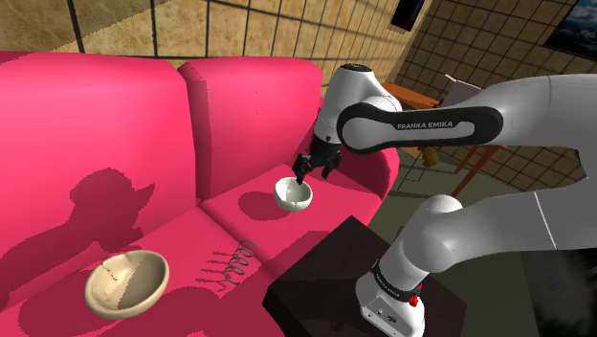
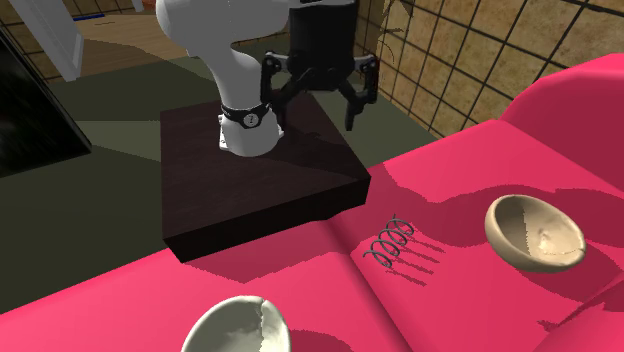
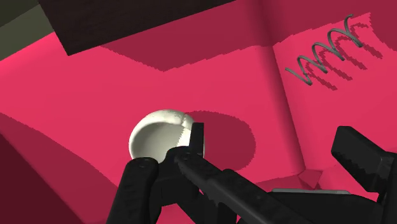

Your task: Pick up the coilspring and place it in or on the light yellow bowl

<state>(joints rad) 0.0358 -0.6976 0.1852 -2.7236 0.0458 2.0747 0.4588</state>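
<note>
A grey wire coilspring (image 1: 237, 262) lies on its side on the pink sofa seat, close to the dark stand (image 1: 325, 278). It also shows as the coilspring (image 2: 390, 243) and the coilspring (image 3: 324, 52). A cream-yellow bowl (image 1: 125, 282) sits on the seat at the shoulder view's lower left, the same bowl (image 2: 535, 232) beyond the spring. An off-white bowl (image 1: 294, 194) rests on the other cushion. My gripper (image 1: 316, 174) hangs open and empty high above the seat, well away from the spring. Both fingers (image 2: 352, 105) stand wide apart.
The pink sofa's backrest (image 1: 115, 134) rises behind the seat. The dark box stand (image 2: 255, 175) butts against the seat's front edge. A seam between cushions (image 3: 283, 95) runs between the off-white bowl and the spring. Tiled wall and wooden furniture (image 1: 421, 101) stand beyond the sofa's arm.
</note>
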